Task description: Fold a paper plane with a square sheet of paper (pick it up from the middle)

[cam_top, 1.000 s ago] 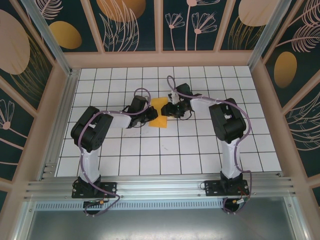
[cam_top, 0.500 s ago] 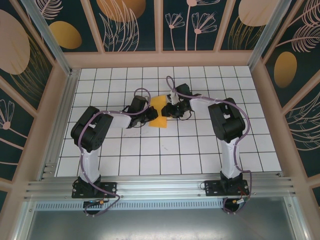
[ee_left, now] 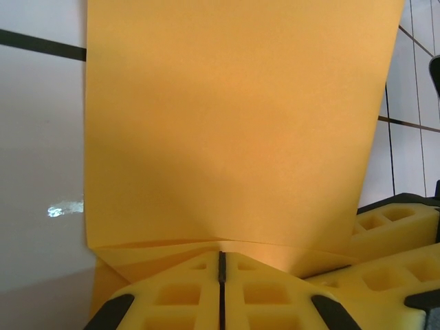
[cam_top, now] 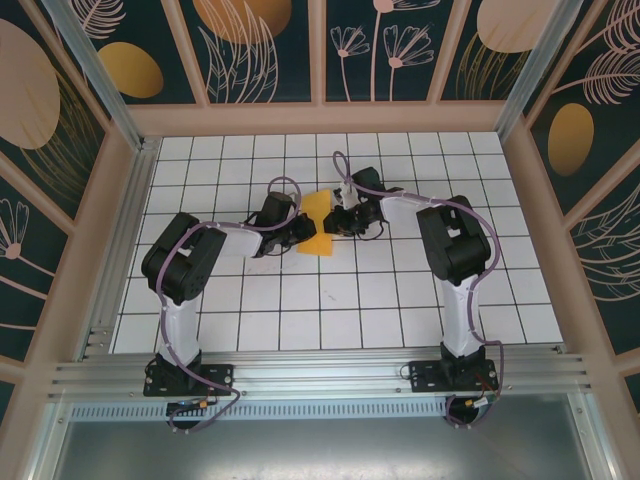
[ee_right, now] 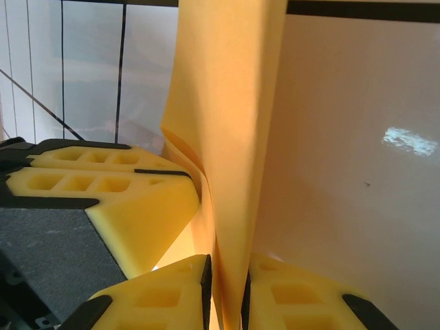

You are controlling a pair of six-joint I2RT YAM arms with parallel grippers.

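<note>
An orange square sheet of paper (cam_top: pixel 318 227), partly folded, sits between two robot arms over a white gridded table (cam_top: pixel 330 300). It lies just to the right of the left pincer (cam_top: pixel 297 233) and just to the left of the right pincer (cam_top: pixel 340 222), and both reach in to meet it.

In the left wrist view, the left pincer's yellow fingers (ee_left: pixel 179 295) are pressed together, and the near folded edge of the paper is nipped at their tips. The sheet rises broad and smooth beyond them. In the right wrist view, the right pincer's fingers (ee_right: pixel 289 299) are drawn in close on either side of a doubled layer of paper. That layer stands on edge between them and fills the narrow gap.

The sheet looks very light, thin and limp. It bows and curls where nothing holds it, and it would likely crease wherever it is pinched hard. Its surface seems smooth, so a loose grip may let it slide out.

The safest places to hold it appear to be along a folded edge or a doubled layer, where the paper is stiffest. Both grips should stay close to the fold line. A pull with the pincers moving apart could tear it or skew the crease.
</note>
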